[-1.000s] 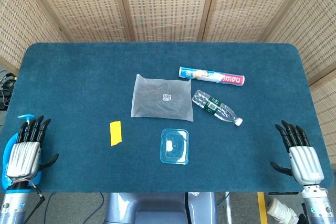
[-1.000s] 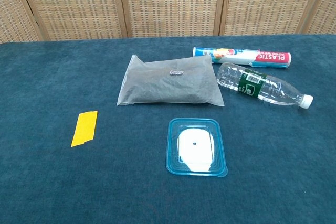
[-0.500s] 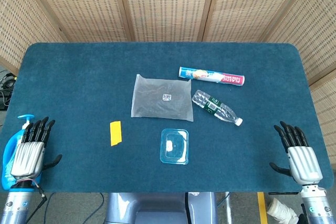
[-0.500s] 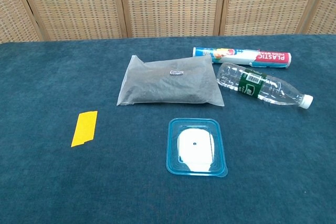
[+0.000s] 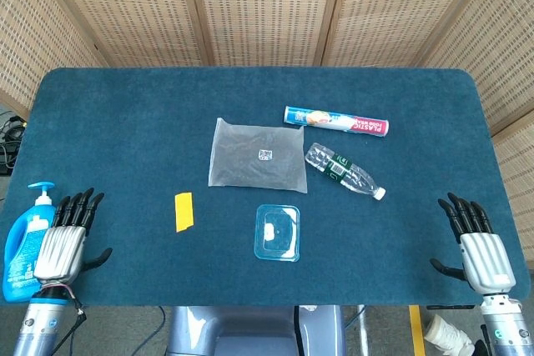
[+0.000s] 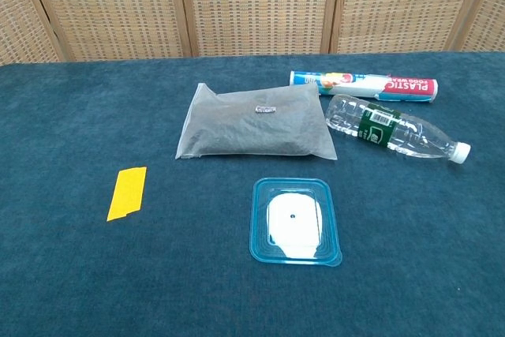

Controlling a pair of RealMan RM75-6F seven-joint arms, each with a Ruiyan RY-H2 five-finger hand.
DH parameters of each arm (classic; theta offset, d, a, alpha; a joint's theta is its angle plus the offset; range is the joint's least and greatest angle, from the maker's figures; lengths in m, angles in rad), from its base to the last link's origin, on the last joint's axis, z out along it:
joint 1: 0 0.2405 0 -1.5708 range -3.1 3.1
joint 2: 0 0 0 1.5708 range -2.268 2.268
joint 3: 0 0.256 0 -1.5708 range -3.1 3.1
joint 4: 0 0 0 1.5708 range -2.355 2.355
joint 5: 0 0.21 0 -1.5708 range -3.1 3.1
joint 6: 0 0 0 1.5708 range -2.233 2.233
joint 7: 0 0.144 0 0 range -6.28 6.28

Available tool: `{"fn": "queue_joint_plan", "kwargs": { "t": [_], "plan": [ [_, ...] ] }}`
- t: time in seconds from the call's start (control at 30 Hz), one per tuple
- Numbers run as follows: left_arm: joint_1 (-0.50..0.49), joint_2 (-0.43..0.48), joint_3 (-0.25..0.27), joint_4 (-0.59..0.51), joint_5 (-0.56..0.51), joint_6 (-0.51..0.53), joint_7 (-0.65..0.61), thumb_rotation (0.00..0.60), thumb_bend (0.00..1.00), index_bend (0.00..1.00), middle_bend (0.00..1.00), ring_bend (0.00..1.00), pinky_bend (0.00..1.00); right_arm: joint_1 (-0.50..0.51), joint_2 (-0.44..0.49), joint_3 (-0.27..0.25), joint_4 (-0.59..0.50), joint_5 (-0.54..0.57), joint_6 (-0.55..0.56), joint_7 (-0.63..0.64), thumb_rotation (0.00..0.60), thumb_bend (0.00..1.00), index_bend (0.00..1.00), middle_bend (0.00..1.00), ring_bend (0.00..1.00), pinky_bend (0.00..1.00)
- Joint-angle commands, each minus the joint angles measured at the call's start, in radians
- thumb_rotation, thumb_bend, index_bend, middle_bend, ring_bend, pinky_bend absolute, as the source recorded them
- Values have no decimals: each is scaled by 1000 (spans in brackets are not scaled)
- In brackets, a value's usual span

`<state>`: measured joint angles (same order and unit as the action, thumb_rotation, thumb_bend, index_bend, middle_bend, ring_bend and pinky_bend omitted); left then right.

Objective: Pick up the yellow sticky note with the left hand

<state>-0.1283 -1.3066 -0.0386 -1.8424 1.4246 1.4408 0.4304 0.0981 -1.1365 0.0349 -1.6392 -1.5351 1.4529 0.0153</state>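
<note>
Head view: the left hand [image 5: 65, 239] has slid along the near edge of the bench [image 5: 125, 106] toward the middle. A second ago it sat over the blue soap bottle [image 5: 23, 239] at the near-left corner, hiding most of it; now most of the bottle shows beside it, pump head and label clear. The hand is flat, its fingers spread and pointing away from the robot, with nothing in its grasp. The yellow sticky note [image 5: 183, 211] lies flat on the bench, further in from the near edge and off toward the middle from the hand, well apart from it. It has not moved. The right hand [image 5: 477, 248] rests at the near-right corner, likewise spread and empty, and has barely shifted.

Chest view: neither hand shows here. The yellow sticky note [image 6: 128, 192] lies alone on the left part of the bench, apart from the grey pouch [image 6: 254, 122] and the blue lid [image 6: 294, 221]. Nothing in this view differs from a second ago.

My reading: the reach has only begun. The left hand has mostly cleared the bottle and is headed the right way, but most of the approach, and the whole grasp of a thin flat sheet, is yet to come.
</note>
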Motion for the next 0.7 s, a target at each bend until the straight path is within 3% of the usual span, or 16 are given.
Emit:
{"fn": "queue_joint_plan", "kwargs": {
  "t": [0.03, 0.5, 0.7],
  "plan": [
    [-27, -33, -10, 9, -16, -36, 30, 600, 233, 0, 0, 0, 0, 0, 1, 0, -1, 1, -1, -1, 600, 0, 0, 0, 0, 0],
    [-188, -237, -122, 107, -234, -183, 281, 600, 241, 0, 0, 0, 0, 0, 14, 2, -3, 13, -11, 22, 600, 0, 0, 0, 0, 0],
    [-245, -319, -143, 180, -312, -216, 353, 600, 241, 0, 0, 0, 0, 0, 19, 3, -2, 14, -12, 37, 600, 0, 0, 0, 0, 0]
  ]
}}
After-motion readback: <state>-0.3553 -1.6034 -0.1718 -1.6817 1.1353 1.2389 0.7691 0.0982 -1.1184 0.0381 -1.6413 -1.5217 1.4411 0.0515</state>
